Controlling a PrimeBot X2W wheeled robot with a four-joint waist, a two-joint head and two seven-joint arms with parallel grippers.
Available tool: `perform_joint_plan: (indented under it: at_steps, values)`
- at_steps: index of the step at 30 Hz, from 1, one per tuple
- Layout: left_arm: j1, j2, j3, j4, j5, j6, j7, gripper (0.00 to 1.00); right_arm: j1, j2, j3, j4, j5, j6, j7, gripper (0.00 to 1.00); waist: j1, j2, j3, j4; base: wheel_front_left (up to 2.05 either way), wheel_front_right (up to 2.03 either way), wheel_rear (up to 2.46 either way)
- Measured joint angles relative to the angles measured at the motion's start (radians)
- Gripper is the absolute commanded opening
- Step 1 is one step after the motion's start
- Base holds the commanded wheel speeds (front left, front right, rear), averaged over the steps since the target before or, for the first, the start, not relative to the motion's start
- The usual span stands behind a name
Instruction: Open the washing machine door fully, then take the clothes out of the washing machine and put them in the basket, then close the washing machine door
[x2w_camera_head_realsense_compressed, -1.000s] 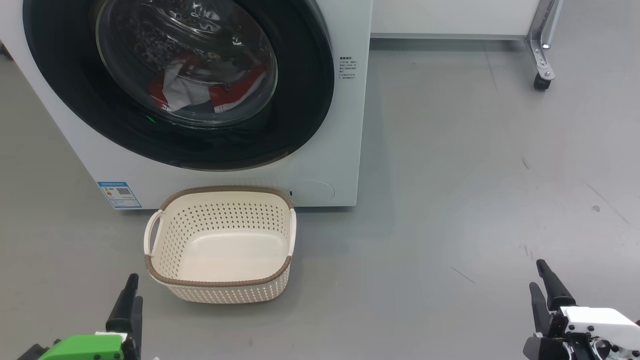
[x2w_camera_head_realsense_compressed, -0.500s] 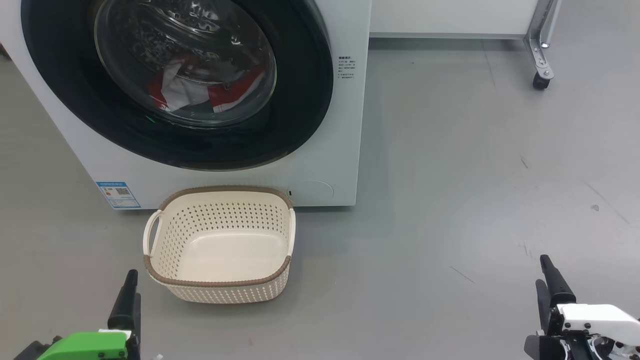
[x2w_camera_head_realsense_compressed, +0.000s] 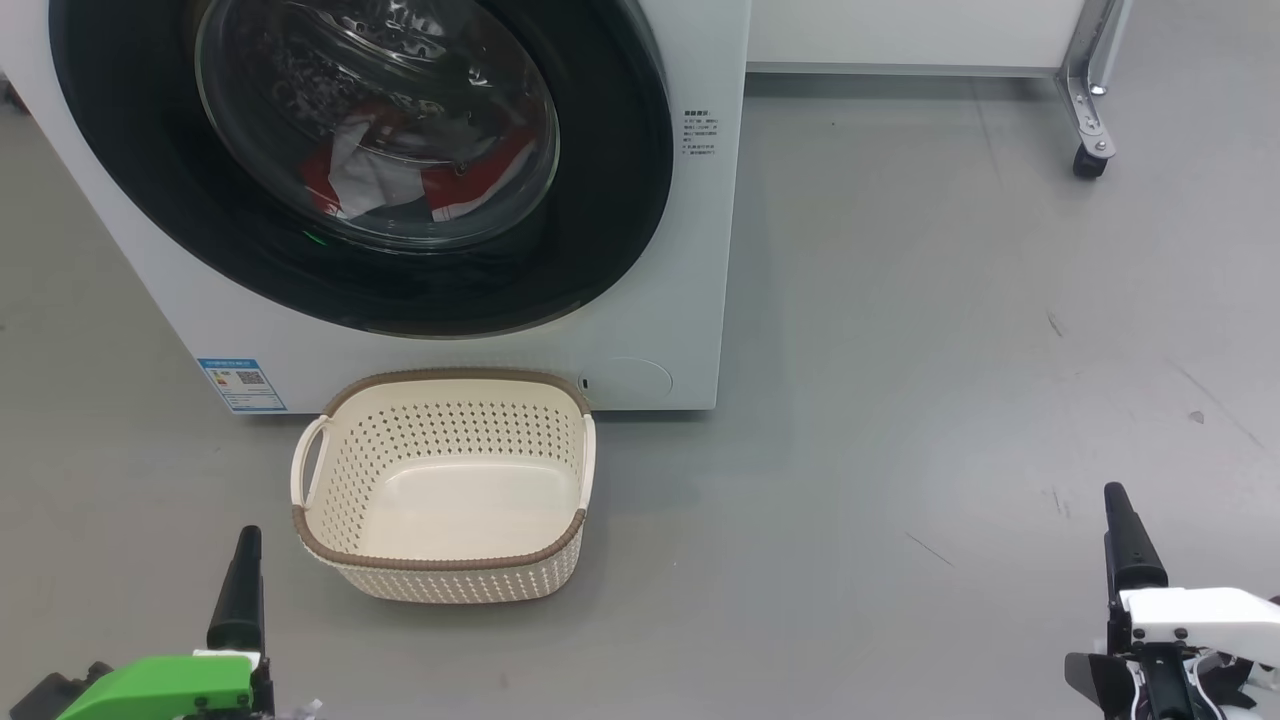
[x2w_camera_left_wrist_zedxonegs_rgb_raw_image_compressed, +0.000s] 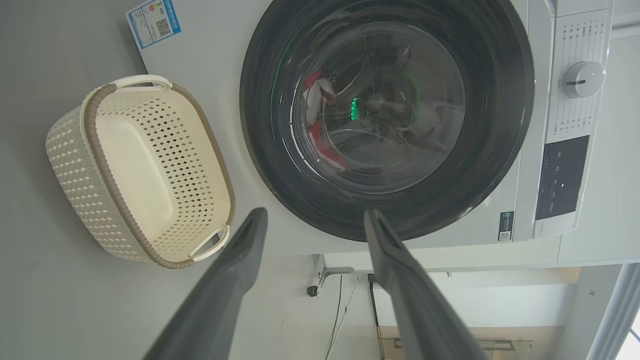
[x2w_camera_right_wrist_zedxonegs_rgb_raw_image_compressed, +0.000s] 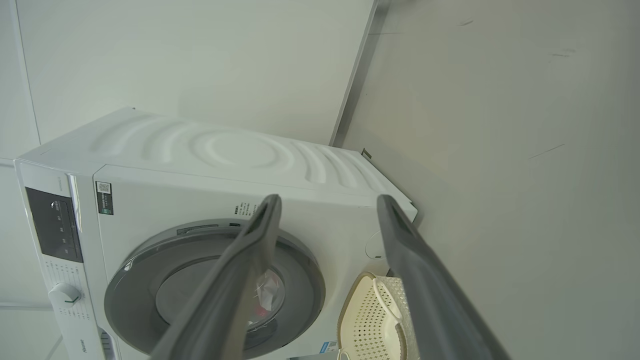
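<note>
left claw (x2w_camera_left_wrist_zedxonegs_rgb_raw_image_compressed: 315, 214) opened wider; right claw (x2w_camera_right_wrist_zedxonegs_rgb_raw_image_compressed: 328, 198) opened wider

test room: washing machine (x2w_camera_head_realsense_compressed: 690, 300), bare grey floor (x2w_camera_head_realsense_compressed: 950, 350).

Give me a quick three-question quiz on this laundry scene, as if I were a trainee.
1. True or false: the washing machine door is shut, with the clothes behind its glass.
2. Where does the basket stand?
A) on the floor, right in front of the washing machine
B) on top of the machine
C) inside the drum
3. Fill in: the left claw and the right claw both stand ____, with nothing between their fingers.

Key: 1 true; 2 A; 3 open.
</note>
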Motion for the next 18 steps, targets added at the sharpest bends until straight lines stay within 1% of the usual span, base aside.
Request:
perform_joint_plan:
  at_steps: [6, 12, 18]
  values:
    - [-0.004, 0.000, 0.005, -0.012, 0.035, 0.000, -0.022, 1.00, -0.012, -0.001, 0.001, -0.026, -0.065, 0.000, -0.022, 1.00, 0.0000, 0.0000, -0.001, 0.005, 0.00, 0.00, 0.00]
    - [-0.014, 0.001, 0.010, -0.035, 0.098, 0.000, -0.042, 1.00, -0.016, -0.002, 0.007, -0.052, -0.140, 0.000, -0.042, 1.00, 0.0000, 0.0000, -0.001, 0.010, 0.00, 0.00, 0.00]
    - [-0.028, 0.001, 0.013, -0.055, 0.166, 0.000, -0.062, 1.00, -0.024, -0.004, 0.025, -0.073, -0.245, 0.000, -0.063, 1.00, 0.0000, 0.0000, 0.001, 0.016, 0.00, 0.00, 0.00]
